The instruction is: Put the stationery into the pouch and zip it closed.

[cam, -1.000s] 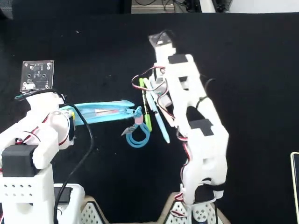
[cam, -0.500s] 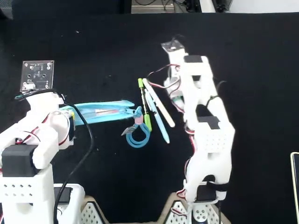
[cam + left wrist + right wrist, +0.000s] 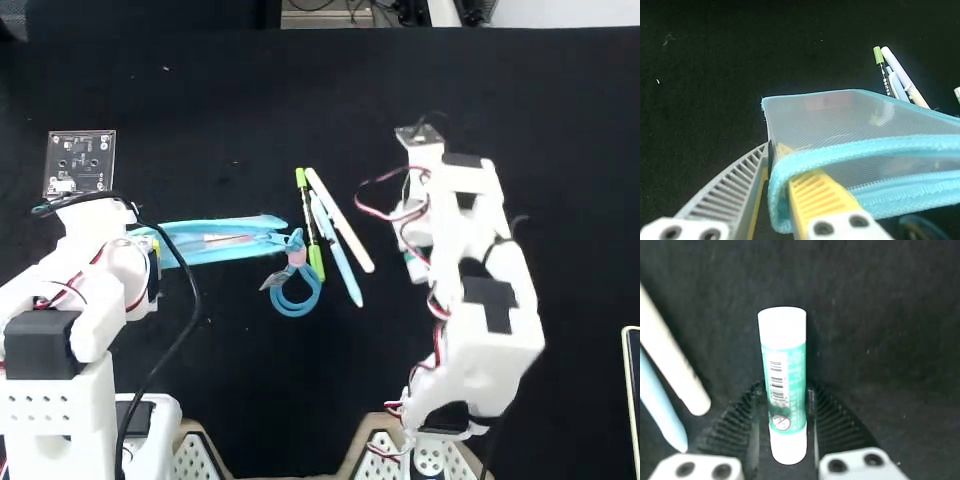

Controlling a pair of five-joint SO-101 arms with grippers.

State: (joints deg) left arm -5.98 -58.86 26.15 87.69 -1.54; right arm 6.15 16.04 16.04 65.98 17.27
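Right gripper (image 3: 785,391) opens around one teal-and-white glue stick (image 3: 783,365) (barcode on label, other print illegible), left gripper (image 3: 776,151) clamps the single pouch (image 3: 840,120), three pens (image 3: 338,232) alongside.

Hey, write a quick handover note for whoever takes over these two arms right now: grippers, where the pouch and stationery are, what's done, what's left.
Grippers: the left gripper is shut on the rim of the pouch, which is held up above the table. The right gripper is opening around the glue stick, on the far side of the pens from the pouch.
Things: the green pen, cream pen and blue pen lie on the table beside the pouch's end.
Done: pouch gripped.
Left: grip the glue stick, load it and the three pens, then zip closed.
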